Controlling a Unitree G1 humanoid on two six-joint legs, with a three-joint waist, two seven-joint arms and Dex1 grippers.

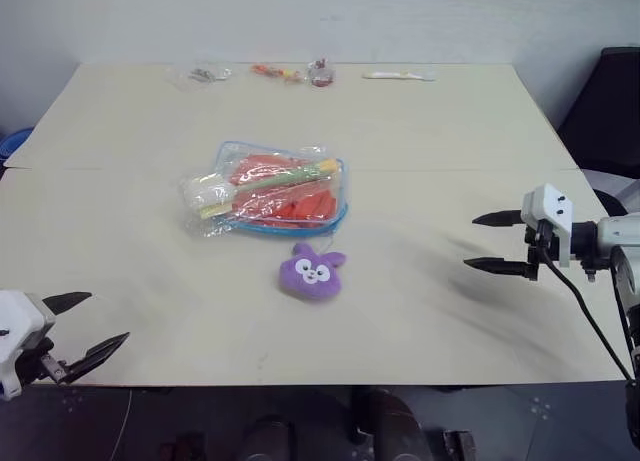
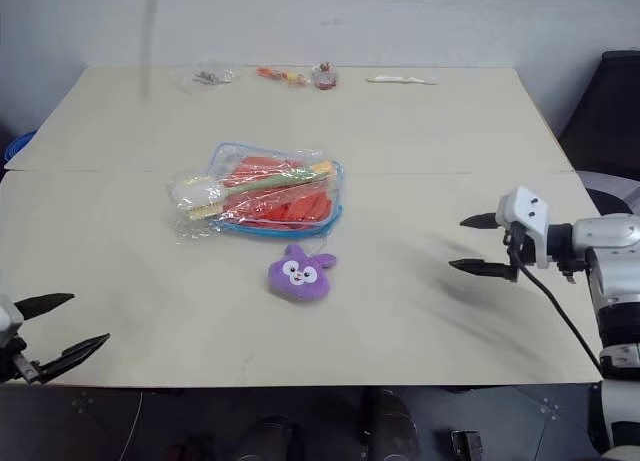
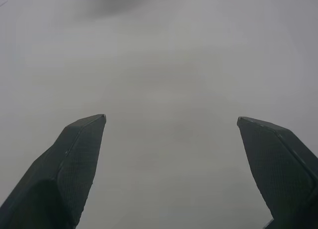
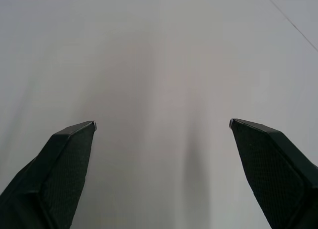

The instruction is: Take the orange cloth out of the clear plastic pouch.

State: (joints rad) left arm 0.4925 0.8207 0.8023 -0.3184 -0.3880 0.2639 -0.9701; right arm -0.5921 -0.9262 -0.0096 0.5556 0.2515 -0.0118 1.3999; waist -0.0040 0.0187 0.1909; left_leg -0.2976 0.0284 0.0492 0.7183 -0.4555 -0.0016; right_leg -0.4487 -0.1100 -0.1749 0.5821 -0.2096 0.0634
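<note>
Clearly both the left gripper [image 1: 95,326] and right gripper [image 1: 480,243], fingers spread and empty, should converge on the clear plastic pouch [image 1: 336,203]: one pinning its edge, the other drawing the orange cloth [image 1: 300,205] out.

- The table [image 1: 420,141] is pale cream, plain.
- The clear plastic pouch [image 1: 335,219], well off from both grippers, has light blue edging.
- The orange cloth [image 1: 300,203] inside it is bright orange, unpatterned.
- A thin clear bag with a green-yellow, white-headed brush [image 1: 262,184] lies over it.
- The bunny plush [image 1: 312,273] is purple with white eyes.
- Both the left gripper [image 1: 95,326] and right gripper [image 1: 484,242] have black fingers on white housings.
</note>
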